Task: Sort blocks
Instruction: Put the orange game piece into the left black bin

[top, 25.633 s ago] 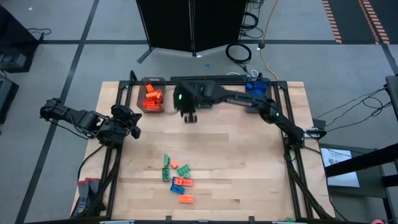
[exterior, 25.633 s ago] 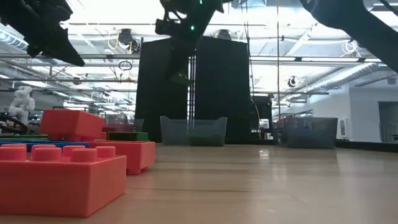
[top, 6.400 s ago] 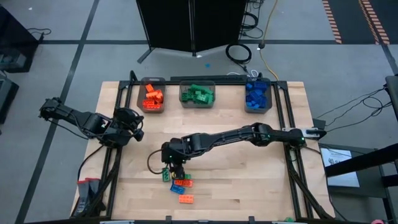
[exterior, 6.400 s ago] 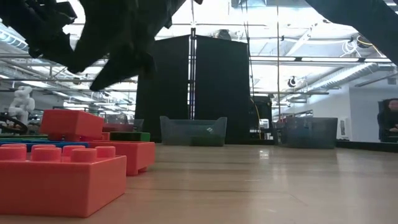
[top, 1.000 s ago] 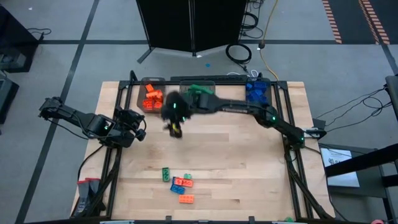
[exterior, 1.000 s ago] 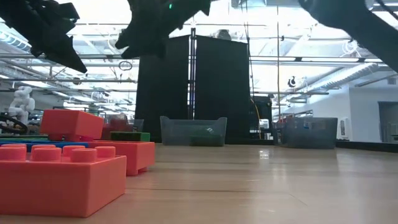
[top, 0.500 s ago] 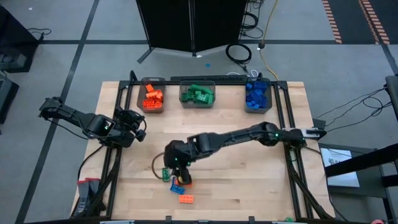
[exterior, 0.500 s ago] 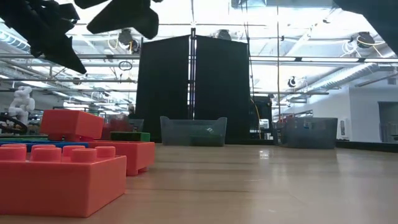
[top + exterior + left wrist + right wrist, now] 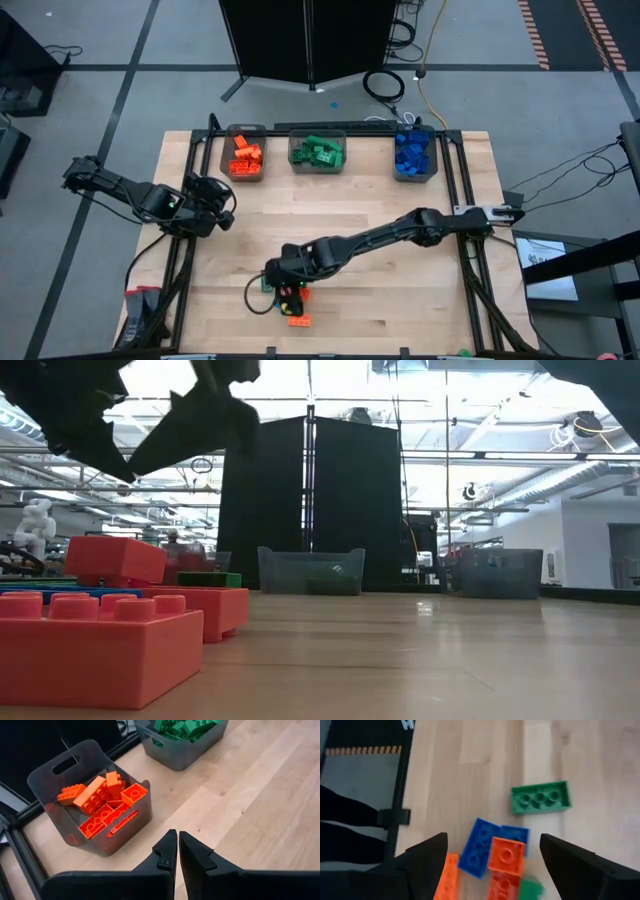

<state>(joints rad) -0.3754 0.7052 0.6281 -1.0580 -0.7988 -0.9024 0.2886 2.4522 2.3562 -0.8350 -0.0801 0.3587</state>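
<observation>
- High view: right gripper (image 9: 288,298) over loose blocks (image 9: 297,320) near the table's (image 9: 400,290) front edge; left gripper (image 9: 224,208) waits left.
- Left wrist view: jaws shut, empty; orange bin (image 9: 95,815) ahead.
- Right wrist view: fingers (image 9: 427,855) wide, empty, above blue and orange blocks.

Brick colours on the pale wood table (image 9: 400,290)

Orange blocks (image 9: 102,800) filled a grey bin (image 9: 55,780); green bricks (image 9: 317,153) and blue bricks (image 9: 412,152) filled others.
</observation>
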